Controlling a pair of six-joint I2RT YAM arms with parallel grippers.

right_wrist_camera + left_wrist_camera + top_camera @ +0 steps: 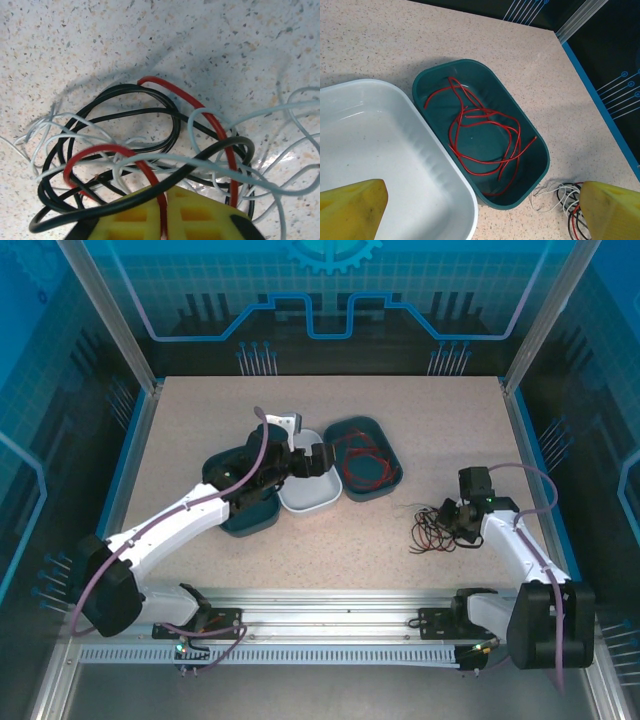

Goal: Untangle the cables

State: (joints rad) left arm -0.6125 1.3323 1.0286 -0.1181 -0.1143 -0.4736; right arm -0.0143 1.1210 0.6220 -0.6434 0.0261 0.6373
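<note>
Left gripper (318, 461): released, jaws wide, over white tray (303, 503). Teal tray (386, 431): just right of white tray, holding red cable (362, 463). Right gripper (164, 201): further right, clenched on tangled cables (431, 530)

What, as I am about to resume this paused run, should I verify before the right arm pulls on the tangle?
1. Right end effector shut on a red strand of the tangle: ok.
2. Only that strand gripped: cannot tell; a black cable crosses right at the fingers.
3. Left end effector open and holding nothing: ok.
4. Teal tray ready for red cables, one red cable lying in it: ok.
5. Tangle resting on the table, inside its edges: ok.
</note>
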